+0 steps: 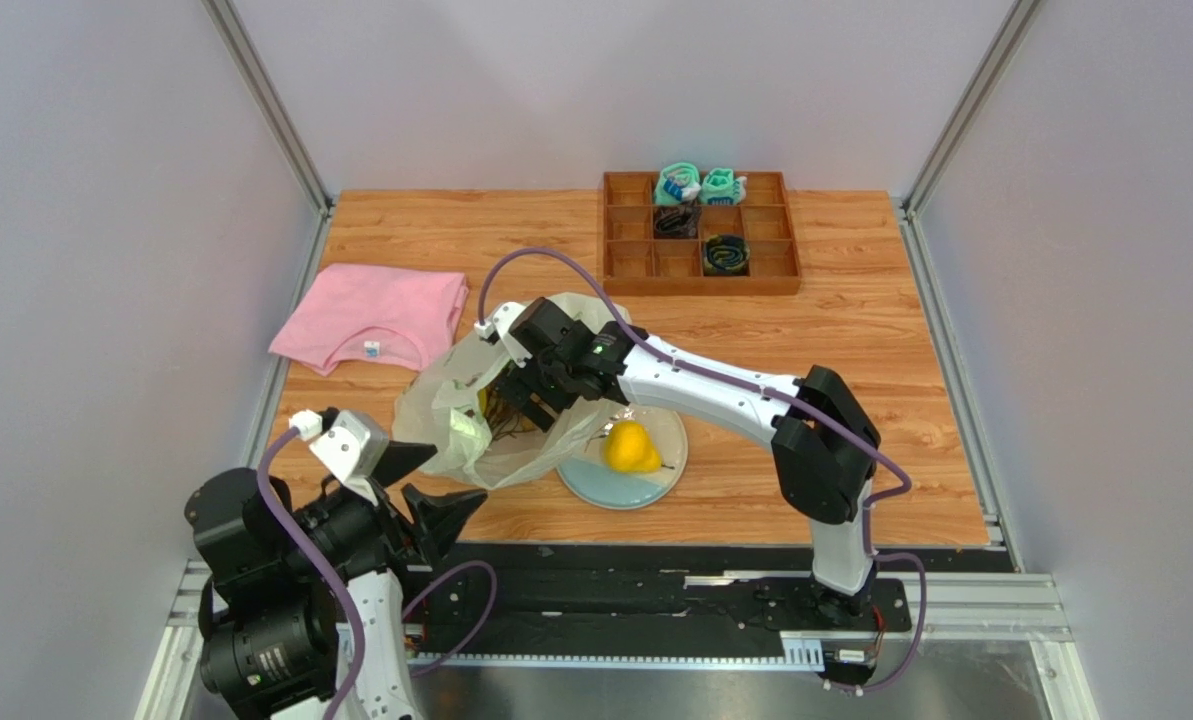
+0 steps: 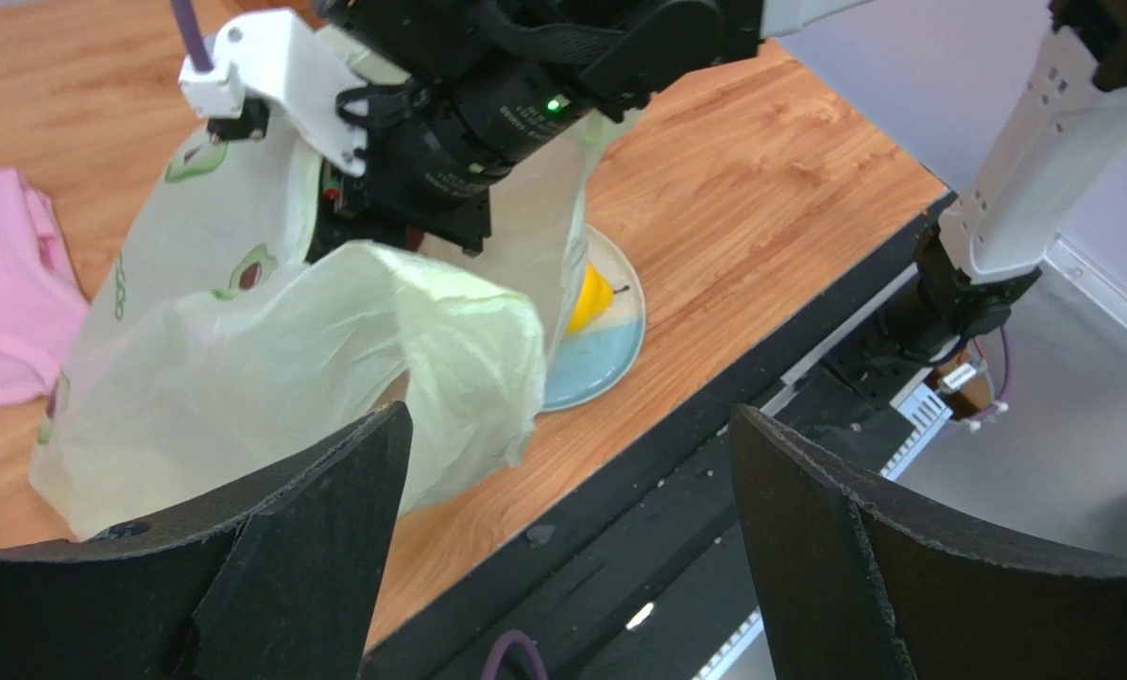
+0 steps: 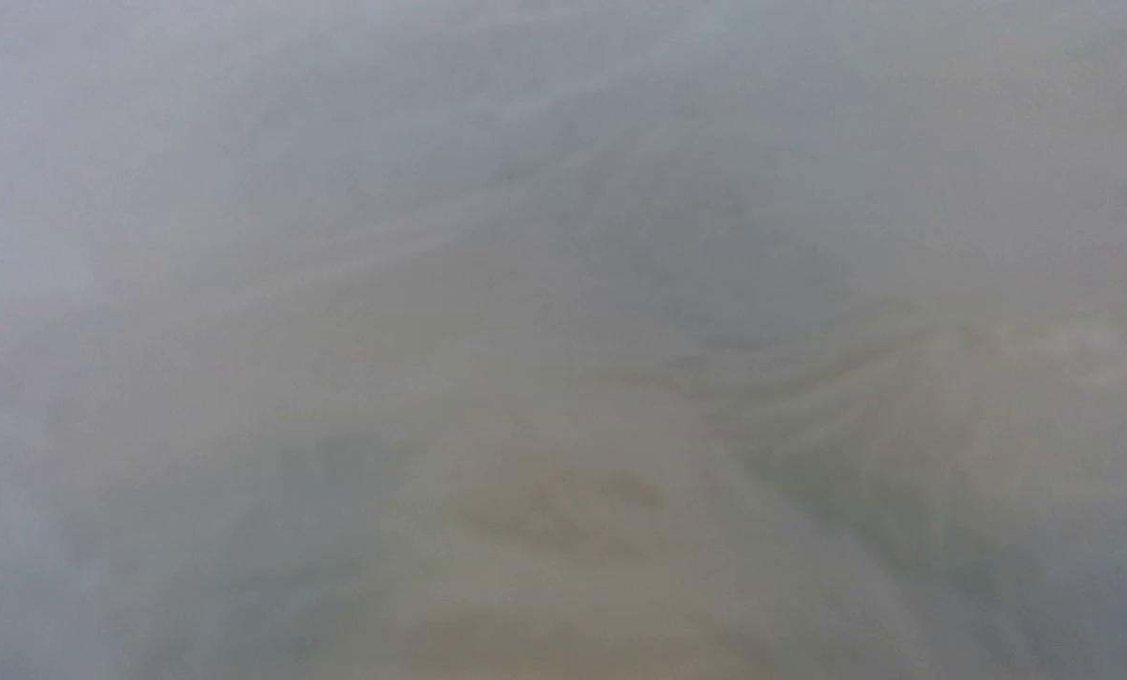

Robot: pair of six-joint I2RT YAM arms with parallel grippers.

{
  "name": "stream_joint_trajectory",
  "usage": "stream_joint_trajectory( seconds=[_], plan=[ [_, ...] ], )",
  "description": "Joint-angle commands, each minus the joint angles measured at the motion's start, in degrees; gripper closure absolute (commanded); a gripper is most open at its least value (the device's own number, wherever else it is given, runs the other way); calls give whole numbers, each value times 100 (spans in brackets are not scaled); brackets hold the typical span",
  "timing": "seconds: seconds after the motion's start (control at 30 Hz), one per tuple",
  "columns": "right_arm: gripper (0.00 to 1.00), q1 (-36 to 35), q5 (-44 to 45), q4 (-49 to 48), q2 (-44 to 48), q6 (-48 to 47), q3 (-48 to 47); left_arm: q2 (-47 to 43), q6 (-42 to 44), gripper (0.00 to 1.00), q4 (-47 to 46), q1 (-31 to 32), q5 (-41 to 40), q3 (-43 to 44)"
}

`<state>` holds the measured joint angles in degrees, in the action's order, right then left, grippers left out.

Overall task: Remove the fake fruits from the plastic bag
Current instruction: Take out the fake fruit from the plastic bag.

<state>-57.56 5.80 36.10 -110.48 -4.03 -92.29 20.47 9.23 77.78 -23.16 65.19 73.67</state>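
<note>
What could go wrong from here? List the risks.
1. The right arm reaches inside the plastic bag, and its wrist camera shows only film: it may pinch plastic, not fruit.
2. The left jaws stand open, off the bag; unheld, it may drag against the plate and pear.

a wooden table [image 1: 858, 345] with warm orange-brown grain fills the middle of the overhead view. plain pale grey walls close it in on three sides: the back wall [image 1: 617, 90], the left wall [image 1: 91, 255] and the right wall [image 1: 1113, 300]. a slim metal left post [image 1: 269, 105] and right post [image 1: 970, 98] rise along the two far corners. along the table's near edge lies a black strip [image 1: 677, 558], then a silver aluminium rail [image 1: 963, 608], then a dull grey metal plate [image 1: 632, 693] lower down. the light is soft and even, with only faint shadows on the wood.
</note>
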Motion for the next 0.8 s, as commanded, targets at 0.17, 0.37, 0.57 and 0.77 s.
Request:
stream_joint_trajectory(
  seconds=[0.17,0.37,0.57,0.77],
  plan=[
    [18,148,-132,-103,237,201,-70,676,-1564,8,-690,-66,-490,-967],
    [17,228,-202,-76,132,333,-87,1519,-2180,11,-1922,144,618,-1469],
    [18,219,-255,-59,26,368,-193,1996,-2075,27,-2082,1050,240,-1092],
    [17,228,-211,-103,52,351,-202,1961,-1574,31,-1293,1059,248,-644]
  ],
)
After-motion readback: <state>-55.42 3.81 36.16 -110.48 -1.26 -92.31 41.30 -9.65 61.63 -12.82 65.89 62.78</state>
